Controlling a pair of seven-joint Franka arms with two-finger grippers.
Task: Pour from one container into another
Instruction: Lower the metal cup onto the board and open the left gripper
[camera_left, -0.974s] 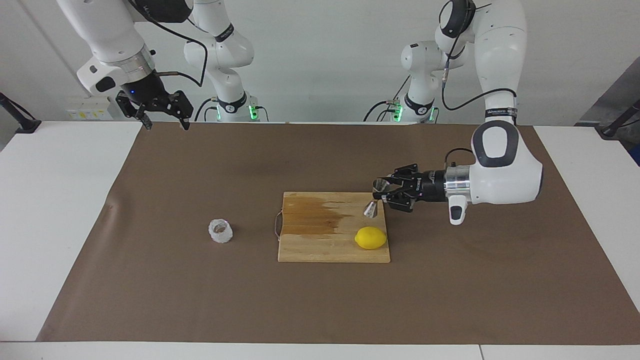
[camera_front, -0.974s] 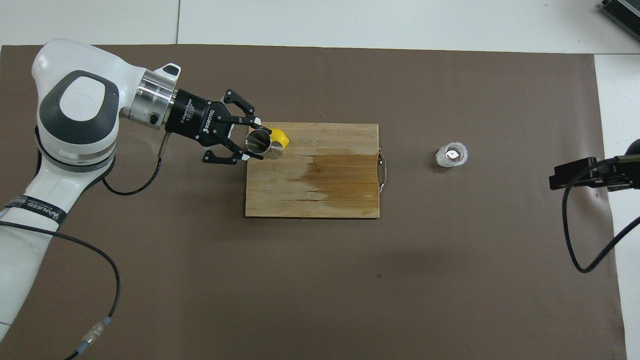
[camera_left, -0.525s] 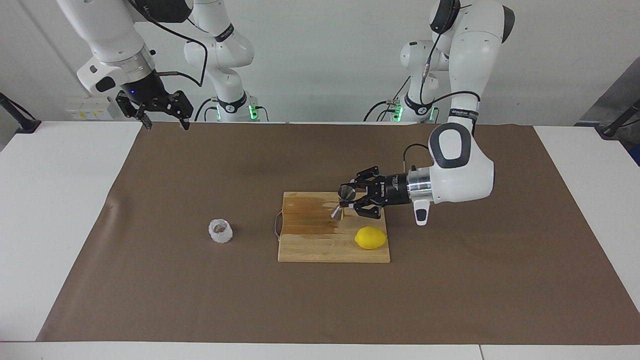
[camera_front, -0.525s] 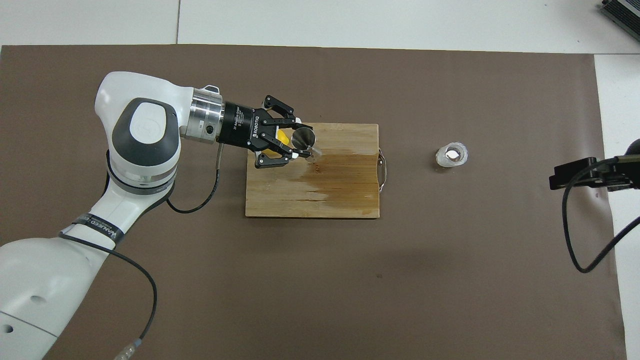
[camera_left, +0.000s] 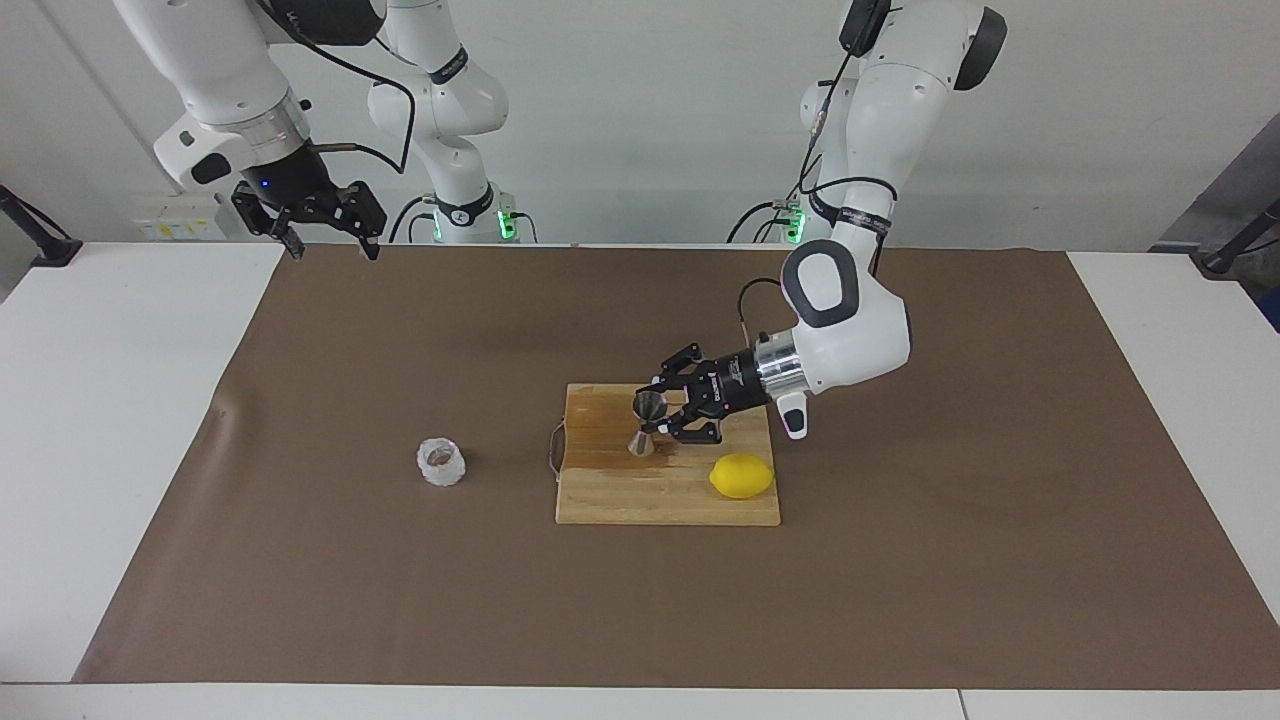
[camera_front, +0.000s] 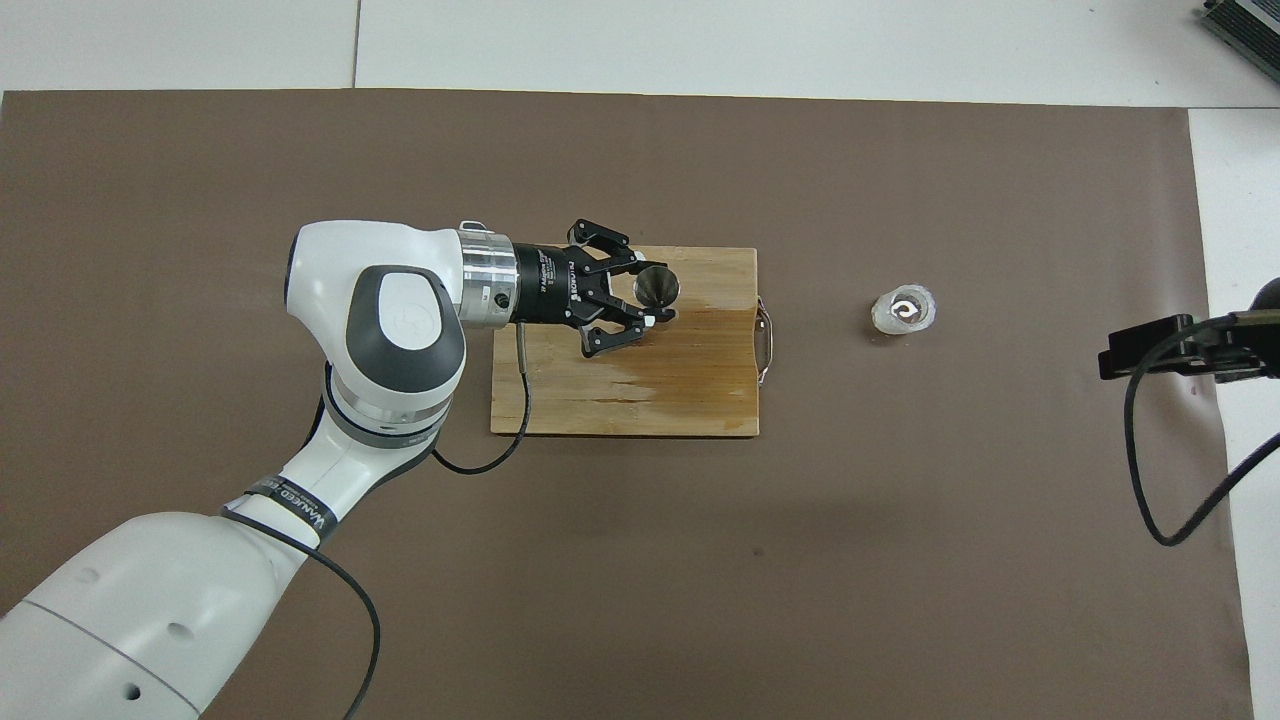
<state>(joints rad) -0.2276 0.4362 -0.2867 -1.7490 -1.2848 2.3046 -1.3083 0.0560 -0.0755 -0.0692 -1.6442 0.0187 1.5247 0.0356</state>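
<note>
Since the earlier frames the left gripper (camera_left: 655, 420) has carried the jigger (camera_left: 647, 423) from the board's edge near the lemon (camera_left: 741, 476) toward the middle of the board (camera_left: 610, 500), and the arm has swung with it. The cup and the right gripper have not moved.

Going from left to right in the facing view: the right gripper (camera_left: 330, 240) waits in the upper left of the frame, over the mat's edge, with its fingers spread and nothing in them. The cup (camera_left: 441, 462) stands alone on the mat, left of centre. At the centre, the left gripper pinches the jigger by its wide upper cup, upright, low over the board; whether its foot touches the wood I cannot tell.

I think the risk is the grip: the upper cup is smooth steel, so the jigger may turn or slip between the fingers when it moves on, and tip over.

In the overhead view something pale shines inside the cup (camera_front: 903, 310). The mouth of the jigger (camera_front: 657, 286) looks dark and empty.
</note>
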